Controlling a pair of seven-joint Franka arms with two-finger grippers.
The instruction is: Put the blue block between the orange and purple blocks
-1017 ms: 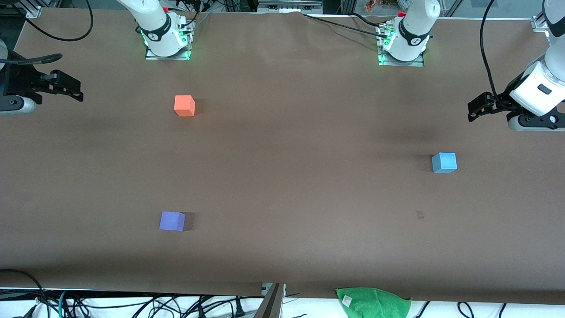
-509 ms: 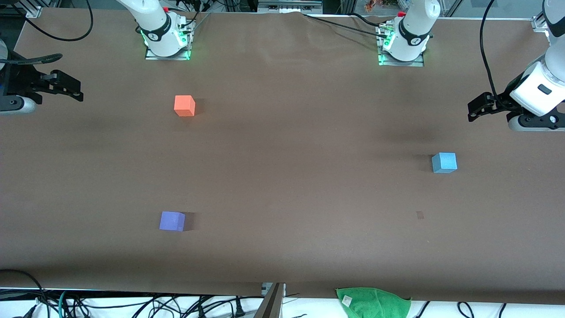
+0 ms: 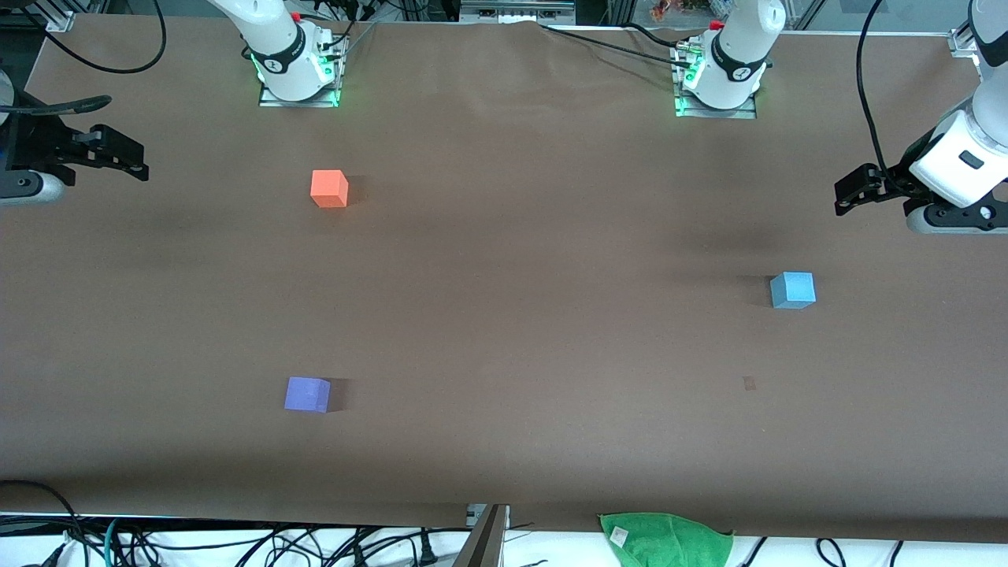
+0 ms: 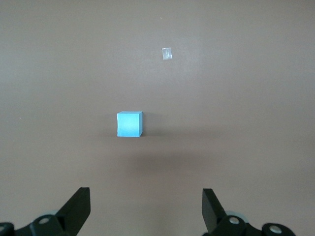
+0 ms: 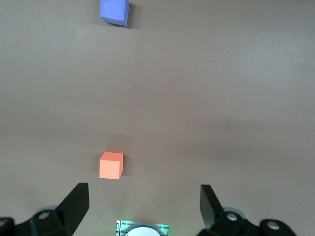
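The blue block (image 3: 792, 290) sits on the brown table toward the left arm's end and also shows in the left wrist view (image 4: 130, 124). The orange block (image 3: 329, 189) sits close to the right arm's base. The purple block (image 3: 307, 394) sits nearer to the front camera than the orange one. Both show in the right wrist view, orange (image 5: 111, 165) and purple (image 5: 114, 11). My left gripper (image 3: 846, 198) hangs open and empty over the table's left-arm end, apart from the blue block (image 4: 146, 196). My right gripper (image 3: 140, 161) hangs open and empty over the right-arm end (image 5: 143, 189).
A green cloth (image 3: 665, 539) lies at the table's edge nearest the front camera. A small pale mark (image 3: 749, 383) is on the table near the blue block, also in the left wrist view (image 4: 167, 53). The arm bases (image 3: 298, 75) (image 3: 717, 79) stand along the table's back edge.
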